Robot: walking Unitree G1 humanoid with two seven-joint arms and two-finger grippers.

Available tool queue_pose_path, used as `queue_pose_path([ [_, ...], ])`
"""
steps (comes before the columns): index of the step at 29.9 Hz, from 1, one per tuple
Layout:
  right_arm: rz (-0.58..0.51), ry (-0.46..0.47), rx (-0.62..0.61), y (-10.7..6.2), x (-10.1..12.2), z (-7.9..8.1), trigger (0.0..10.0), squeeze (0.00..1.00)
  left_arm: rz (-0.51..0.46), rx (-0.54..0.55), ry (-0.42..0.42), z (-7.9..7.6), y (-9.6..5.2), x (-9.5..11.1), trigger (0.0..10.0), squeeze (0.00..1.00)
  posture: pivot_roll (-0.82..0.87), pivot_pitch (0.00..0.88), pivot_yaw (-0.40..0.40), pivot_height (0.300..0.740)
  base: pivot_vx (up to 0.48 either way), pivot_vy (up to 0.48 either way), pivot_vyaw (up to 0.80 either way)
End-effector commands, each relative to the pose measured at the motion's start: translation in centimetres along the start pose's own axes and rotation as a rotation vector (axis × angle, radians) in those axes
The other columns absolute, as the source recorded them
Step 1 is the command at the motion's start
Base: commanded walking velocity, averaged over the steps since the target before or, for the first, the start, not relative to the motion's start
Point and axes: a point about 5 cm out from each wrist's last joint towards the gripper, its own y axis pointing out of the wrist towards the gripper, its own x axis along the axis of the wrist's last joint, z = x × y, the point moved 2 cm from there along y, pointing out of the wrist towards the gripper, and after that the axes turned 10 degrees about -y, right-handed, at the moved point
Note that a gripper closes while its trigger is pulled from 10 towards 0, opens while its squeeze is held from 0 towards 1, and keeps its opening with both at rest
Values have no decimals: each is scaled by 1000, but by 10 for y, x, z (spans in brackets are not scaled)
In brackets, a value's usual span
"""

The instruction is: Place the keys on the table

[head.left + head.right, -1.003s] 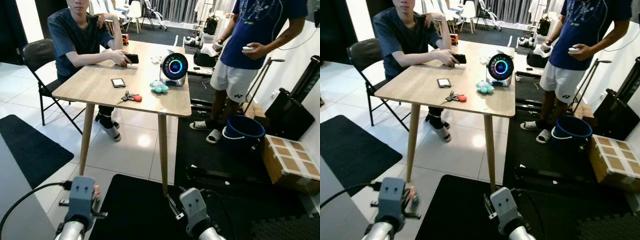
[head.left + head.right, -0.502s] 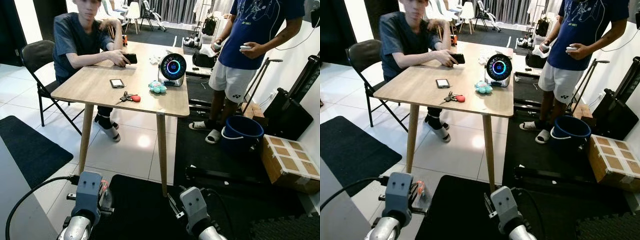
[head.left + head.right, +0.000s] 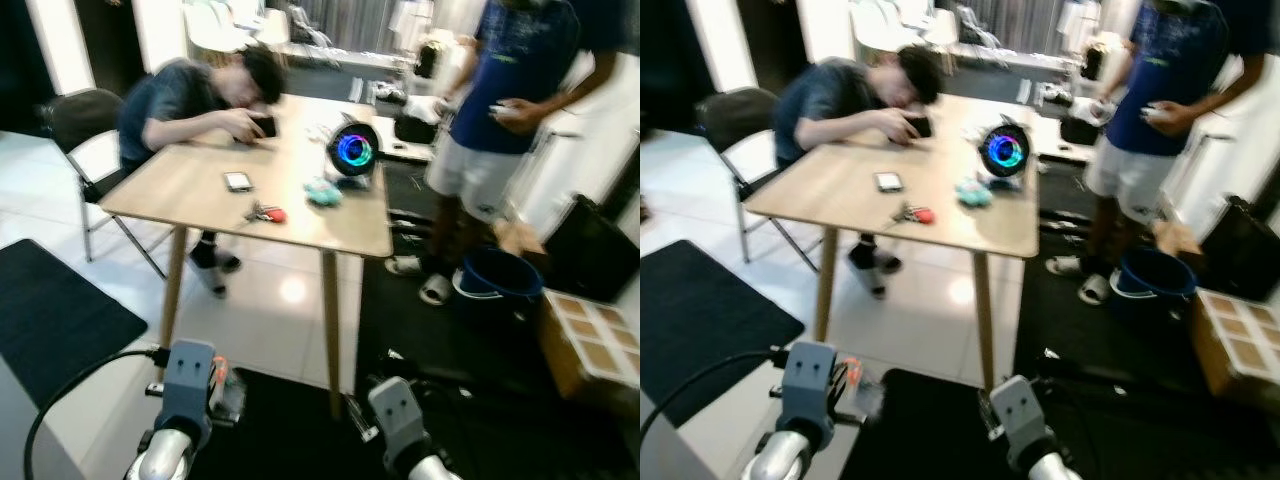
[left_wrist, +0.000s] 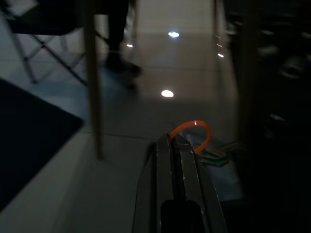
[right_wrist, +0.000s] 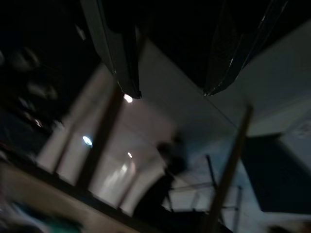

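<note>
Left gripper [image 4: 177, 145] hung low near the floor with its two black fingers [image 4: 165, 165] pressed together on an orange ring [image 4: 197, 133] with keys [image 4: 216, 155] hanging from it. Right gripper [image 5: 170, 87] hung low too, and its fingers were spread apart with nothing between them. Up ahead stood a wooden table [image 3: 200, 180]. Near its front edge lay another bunch of keys with a red tag [image 3: 265, 212], and a small phone [image 3: 237, 181] lay just behind them. A blue-green toy [image 3: 322, 192] sat toward the right edge, beside a round glowing speaker [image 3: 352, 147]. One person [image 3: 190, 95] sat at the far left corner, leaning over the tabletop. Another person [image 3: 500, 120] stood to the right, near a blue bucket [image 3: 500, 278].
</note>
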Motion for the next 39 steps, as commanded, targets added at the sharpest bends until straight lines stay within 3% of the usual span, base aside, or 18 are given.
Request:
queue_pose_path([
  [1,14,14,12,-3,-3,5,10000,0,13,11,16,3,-1,-3,10000,0,147,88,-74,740,368,0,0],
  [32,28,13,12,-7,-6,5,10000,0,25,0,1,0,-3,-4,10000,0,141,103,-70,740,300,0,0],
  [39,28,10,11,-7,-6,4,10000,0,-37,-40,-25,-8,-3,14,10000,0,139,103,-71,740,0,0,0],
])
